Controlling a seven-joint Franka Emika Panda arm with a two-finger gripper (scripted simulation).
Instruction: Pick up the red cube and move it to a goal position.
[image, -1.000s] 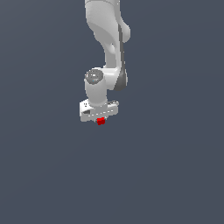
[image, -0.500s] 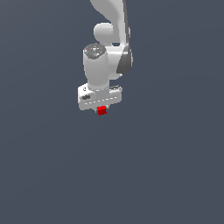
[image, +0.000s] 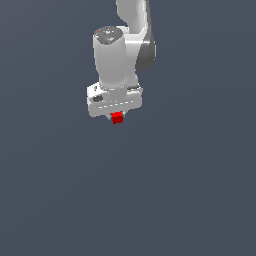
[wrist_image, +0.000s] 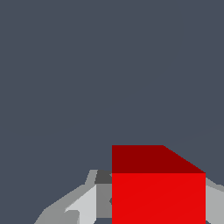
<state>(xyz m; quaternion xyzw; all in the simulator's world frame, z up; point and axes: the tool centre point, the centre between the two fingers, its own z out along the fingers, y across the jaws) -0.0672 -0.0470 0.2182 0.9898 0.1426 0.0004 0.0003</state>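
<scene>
My exterior camera sits well back from the white robot arm (image: 122, 50), looking at it against a plain dark grey backdrop, the whole wrist in view. My wrist camera rides on the arm and looks past its white gripper (wrist_image: 127, 201), very near. Both views share the small bright red plain-faced cube (image: 117, 118) (wrist_image: 158, 192), tiny in one and large in the other.

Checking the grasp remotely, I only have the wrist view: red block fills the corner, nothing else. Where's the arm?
Observer: In the exterior view the arm comes down from the top, with the pincer pointing down.
Operator: Cube off the ground?
Observer: Can't tell; the backdrop is plain grey. The red cube sits just under the white pincer body.
Operator: Any goal marker?
Observer: None shows in either view.
</scene>
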